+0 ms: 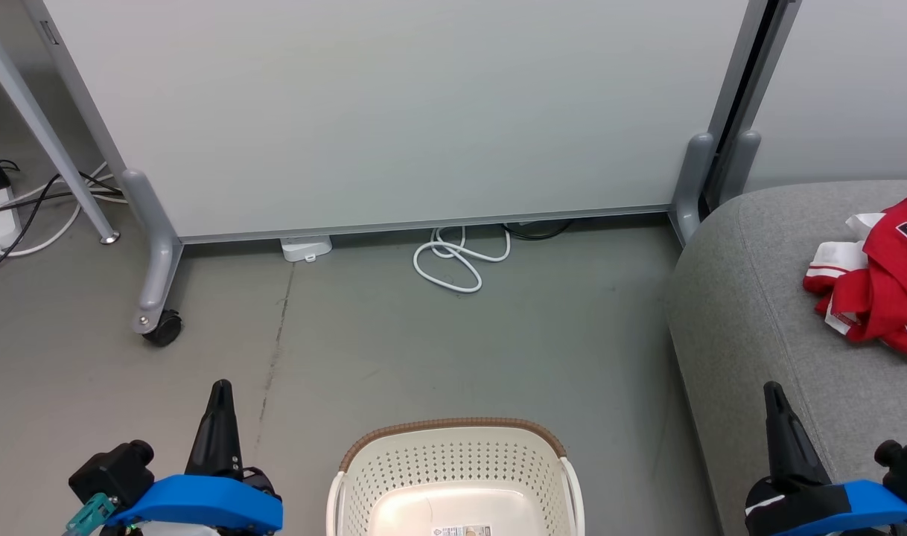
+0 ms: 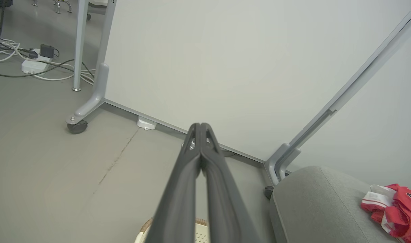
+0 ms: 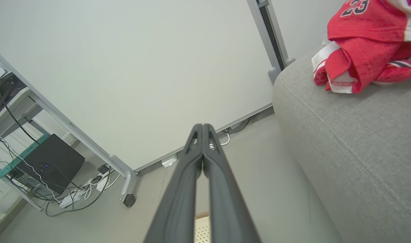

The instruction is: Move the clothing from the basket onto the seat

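Red white-trimmed basketball clothing (image 1: 882, 286) lies crumpled in a heap on the big grey fabric seat (image 1: 751, 320), at the head view's right edge, well apart from the basket. The right wrist view gets it closest (image 3: 364, 44): the number 23 is readable and the white striped hem is folded under. The left wrist view catches it small at the far right (image 2: 394, 212).

The oval cream perforated plastic basket (image 1: 453, 426) with brown woven-look rim sits on the grey floor (image 1: 424, 350) between my two grippers, just beside the seat. The head view gives its holed wall and a printed label on the inner floor. The wrist views catch a sliver under my fingers (image 2: 141, 234) (image 3: 202, 229).

My left gripper (image 1: 220, 393) and right gripper (image 1: 774, 394) point forward, fingers pressed together at the tips, nothing between them; the wrist views confirm this (image 2: 200, 127) (image 3: 202, 128).

A white wheeled partition panel (image 1: 394, 112) stands behind, with a looped white cable (image 1: 457, 260) at its foot. The left wrist view adds a white power strip (image 2: 33, 65); the right wrist view adds a black box (image 3: 52, 162) on a shelf with tangled cables.
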Controlling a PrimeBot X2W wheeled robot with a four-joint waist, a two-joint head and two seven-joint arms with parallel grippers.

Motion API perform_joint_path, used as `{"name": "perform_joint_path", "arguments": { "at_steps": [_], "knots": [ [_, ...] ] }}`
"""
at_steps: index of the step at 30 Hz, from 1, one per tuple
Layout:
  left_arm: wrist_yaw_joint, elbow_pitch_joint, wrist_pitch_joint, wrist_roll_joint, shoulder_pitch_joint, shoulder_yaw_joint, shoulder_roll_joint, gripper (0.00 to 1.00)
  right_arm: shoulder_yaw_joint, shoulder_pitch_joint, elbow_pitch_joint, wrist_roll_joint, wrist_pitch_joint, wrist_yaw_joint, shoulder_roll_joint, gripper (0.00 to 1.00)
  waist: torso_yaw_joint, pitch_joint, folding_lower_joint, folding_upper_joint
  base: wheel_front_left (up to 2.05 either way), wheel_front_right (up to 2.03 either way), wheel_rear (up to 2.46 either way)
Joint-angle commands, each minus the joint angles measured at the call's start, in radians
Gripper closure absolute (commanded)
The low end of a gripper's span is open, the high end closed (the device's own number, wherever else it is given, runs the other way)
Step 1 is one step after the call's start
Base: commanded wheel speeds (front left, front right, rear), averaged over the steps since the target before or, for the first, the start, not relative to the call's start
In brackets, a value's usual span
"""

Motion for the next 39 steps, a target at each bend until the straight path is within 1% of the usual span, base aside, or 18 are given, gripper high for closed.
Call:
{"name": "perform_joint_path", "arguments": {
  "at_steps": [1, 16, 19, 20, 21, 39],
  "knots": [
    [-0.005, -0.018, 0.008, -0.042, -0.035, 0.010, 0.001, 1.00, -0.004, -0.032, -0.011, 0.044, 0.009, 0.000, -0.002, 1.00, -0.001, 0.000, -0.0001, -0.0001, 0.00, 0.00, 0.00],
    [-0.019, -0.021, 0.062, -0.262, -0.048, 0.044, -0.004, 1.00, -0.010, -0.053, -0.005, 0.263, 0.064, 0.000, -0.002, 1.00, -0.009, 0.002, -0.0001, -0.0001, 0.00, 0.00, 0.00],
    [-0.020, -0.021, 0.069, -0.288, -0.049, 0.048, -0.005, 1.00, -0.011, -0.055, -0.004, 0.289, 0.071, 0.000, -0.002, 1.00, -0.010, 0.003, -0.0001, -0.0001, 0.00, 0.00, 0.00],
    [-0.022, -0.022, 0.075, -0.315, -0.051, 0.052, -0.005, 1.00, -0.011, -0.059, -0.003, 0.315, 0.078, 0.000, -0.001, 1.00, -0.011, 0.003, -0.0001, -0.0001, 0.00, 0.00, 0.00],
    [-0.022, -0.022, 0.075, -0.315, -0.051, 0.052, -0.005, 1.00, -0.011, -0.059, -0.003, 0.315, 0.078, 0.000, -0.001, 1.00, -0.011, 0.003, -0.0001, -0.0001, 0.00, 0.00, 0.00],
    [-0.034, -0.025, 0.129, -0.529, -0.063, 0.086, -0.010, 1.00, -0.017, -0.079, 0.003, 0.529, 0.133, 0.000, -0.001, 1.00, -0.022, 0.005, -0.0001, -0.0001, 0.00, 0.00, 0.00]
  ]
}}
